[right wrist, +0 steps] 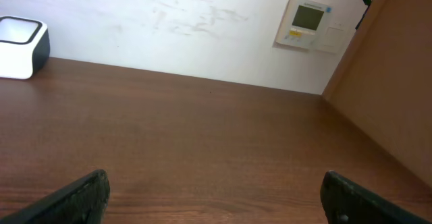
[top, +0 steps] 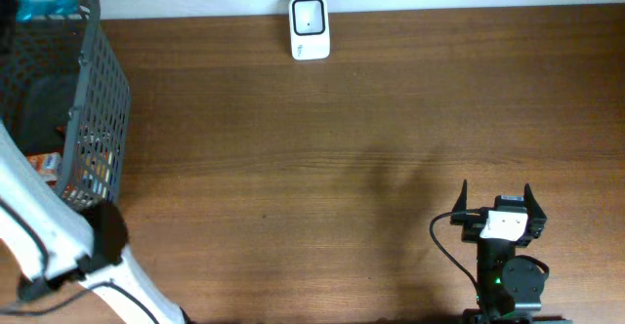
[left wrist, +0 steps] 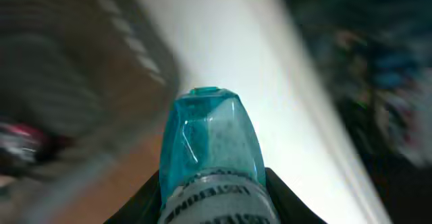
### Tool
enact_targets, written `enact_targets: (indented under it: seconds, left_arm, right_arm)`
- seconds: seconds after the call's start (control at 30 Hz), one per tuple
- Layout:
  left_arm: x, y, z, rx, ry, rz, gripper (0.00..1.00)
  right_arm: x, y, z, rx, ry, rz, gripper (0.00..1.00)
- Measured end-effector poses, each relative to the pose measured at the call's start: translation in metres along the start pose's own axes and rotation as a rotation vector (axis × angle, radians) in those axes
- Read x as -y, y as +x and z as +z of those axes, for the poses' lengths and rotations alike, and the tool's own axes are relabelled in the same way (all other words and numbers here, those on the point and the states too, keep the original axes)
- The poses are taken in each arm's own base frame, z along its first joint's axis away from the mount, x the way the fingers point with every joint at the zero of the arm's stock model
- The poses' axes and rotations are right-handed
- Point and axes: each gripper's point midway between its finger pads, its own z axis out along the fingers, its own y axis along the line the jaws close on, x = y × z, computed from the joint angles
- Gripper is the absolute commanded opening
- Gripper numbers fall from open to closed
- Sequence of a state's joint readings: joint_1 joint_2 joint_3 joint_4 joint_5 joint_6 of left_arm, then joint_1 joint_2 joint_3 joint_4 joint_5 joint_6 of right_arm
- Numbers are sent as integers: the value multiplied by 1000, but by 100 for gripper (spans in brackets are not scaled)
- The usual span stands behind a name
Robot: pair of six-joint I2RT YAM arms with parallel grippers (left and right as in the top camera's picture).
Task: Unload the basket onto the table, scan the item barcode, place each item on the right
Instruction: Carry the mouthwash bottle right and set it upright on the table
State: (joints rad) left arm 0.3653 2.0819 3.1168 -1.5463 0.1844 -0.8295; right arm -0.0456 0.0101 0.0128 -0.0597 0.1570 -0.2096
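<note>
The brown table is mostly bare, with a grey mesh basket at its far left corner. The white left arm reaches up beside that basket. The right gripper rests low at the near right edge, its fingers spread wide and holding nothing. A small white scanner stands at the far edge near the middle, well apart from both arms.

The left gripper pinches a teal bottle between its dark fingers, cap end pointing away from the wrist. The bottle is sharp while everything behind it is smeared, which suits a firm hold. It appears to be up by the basket's far corner, clear of the table.

A white label wraps the bottle just above the fingers, but no barcode shows on this side.

The step in hand looks like carrying the bottle across to the scanner. To do it well, lift clear of the basket rim and keep the pinch steady. Then turn the wrist so the label's hidden side faces the scanner window, hold close and square, and pause there
</note>
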Motion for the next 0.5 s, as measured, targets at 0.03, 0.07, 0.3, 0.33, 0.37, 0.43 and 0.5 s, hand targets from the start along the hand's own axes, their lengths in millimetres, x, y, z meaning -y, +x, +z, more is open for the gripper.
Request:
enact_targets:
  seconds: [0.03,0.07,0.3,0.33,0.37,0.43,0.5]
  left_arm:
    - [33,26,-32,-31,94,47,10]
    - [50,50,-45,-76,139,79,11]
    - [127,388,55,-647,148,509,13]
    - [133,432,71,-665,184,586,16]
    - [131,481,84,-688,214,691,16]
    - [133,543,97,-700,305,840,20]
    - [109,615,103,-763,339,1003,21]
  right_arm:
    - [0,0,0,0,0,0,98]
    - [0,0,0,0,0,0,98]
    - [0,0,0,1,1,1,98]
    - [0,0,0,0,0,0,98]
    - [0,0,0,0,0,1,98]
    - [0,0,0,-1,1,0,98]
    - [0,0,0,-1,1,-1,98]
